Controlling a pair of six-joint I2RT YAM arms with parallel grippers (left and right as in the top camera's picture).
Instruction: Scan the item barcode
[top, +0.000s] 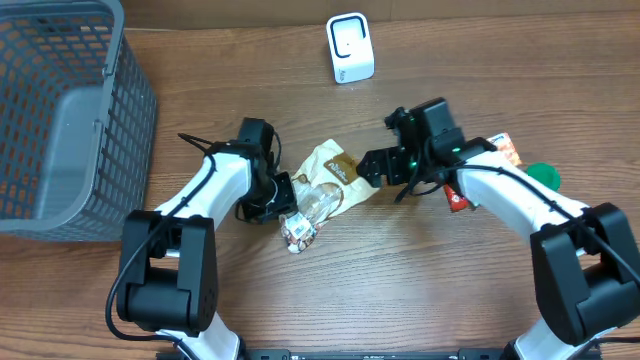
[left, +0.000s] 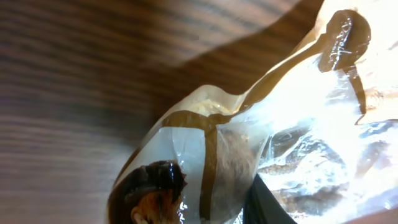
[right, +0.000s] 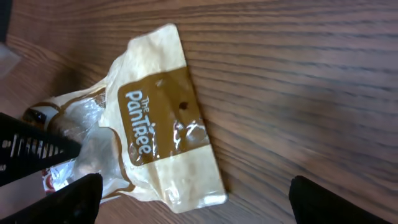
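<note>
The item is a clear and cream snack bag (top: 330, 168) with a brown "The Pantree" label (right: 155, 106), lying flat mid-table. A white sticker, likely the barcode, shows on its clear end. My left gripper (top: 282, 205) is at the bag's left side, shut on its clear plastic. In the left wrist view the bag (left: 217, 143) fills the frame over one dark finger (left: 267, 208). My right gripper (top: 372, 170) stands wide open at the bag's right end, with the bag's cream corner lying between its fingers (right: 74, 199), untouched. The white scanner (top: 350, 48) stands upright at the far edge.
A grey mesh basket (top: 60, 110) fills the far left corner. An orange packet (top: 508, 150), a green object (top: 545, 176) and a red-and-white packet (top: 458, 198) lie under and beside my right arm.
</note>
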